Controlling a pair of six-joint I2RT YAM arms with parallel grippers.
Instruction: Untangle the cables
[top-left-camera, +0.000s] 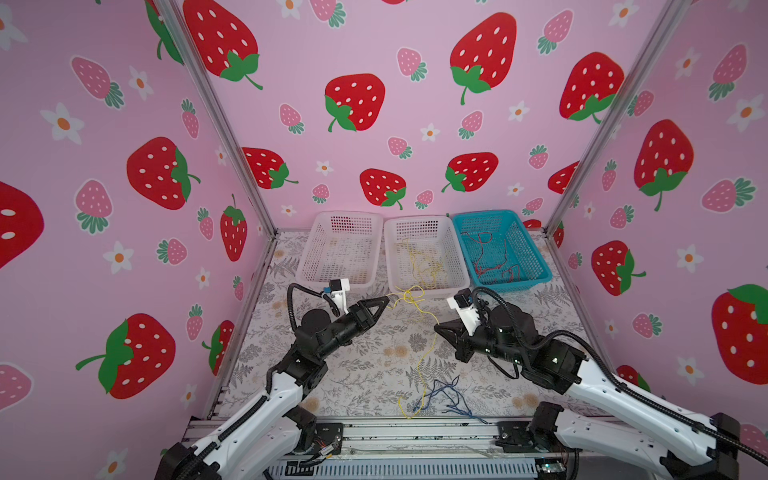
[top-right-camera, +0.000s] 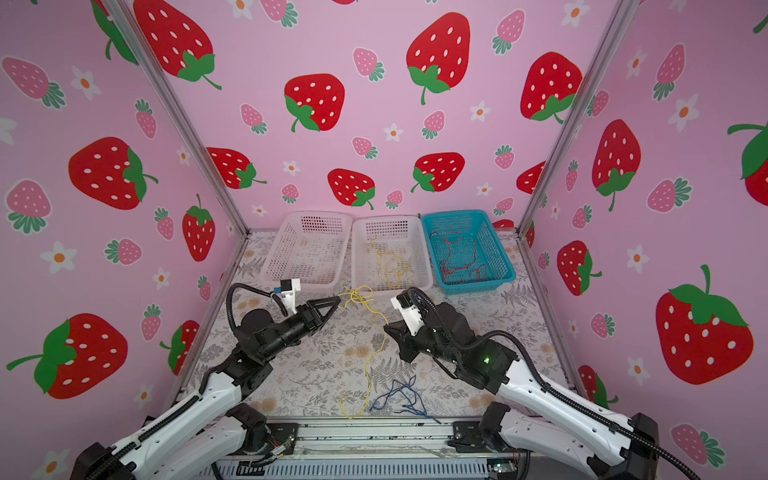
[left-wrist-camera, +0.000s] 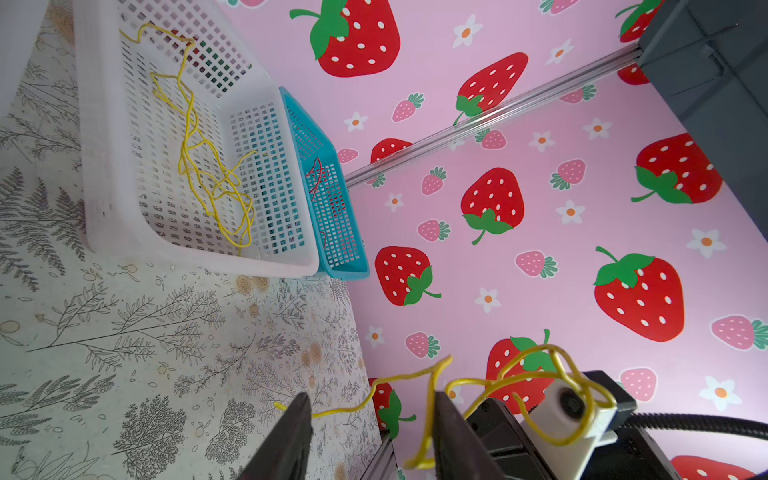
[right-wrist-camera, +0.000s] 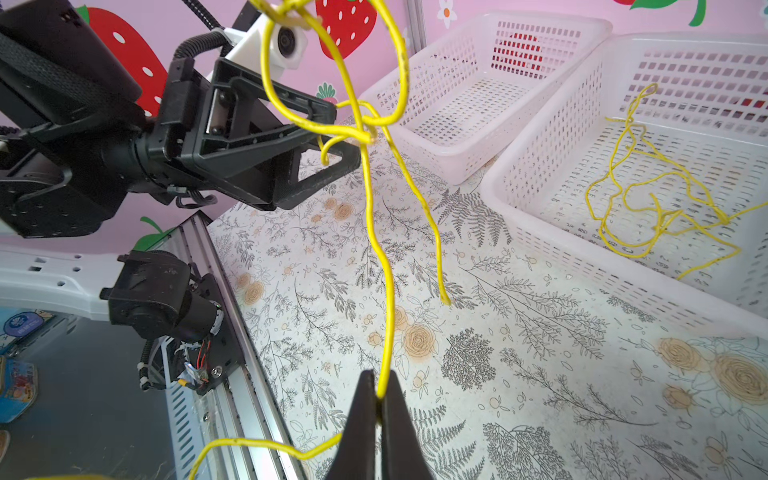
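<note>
Right end effector pinches thin, limp, knotted yellow cable.

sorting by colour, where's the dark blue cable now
In both top views the dark blue cable lies bunched at the table's front edge, right of the yellow cable's tail.

1. yellow cable: top loop cut by frame edge in R wrist view, lower end runs off bottom; you can't trace it whole.
2. left gripper: fingers cropped at bottom edge.
3. dark blue cable: tangle too small; you can't count strands.
4. red cable: inside blue basket.
</note>
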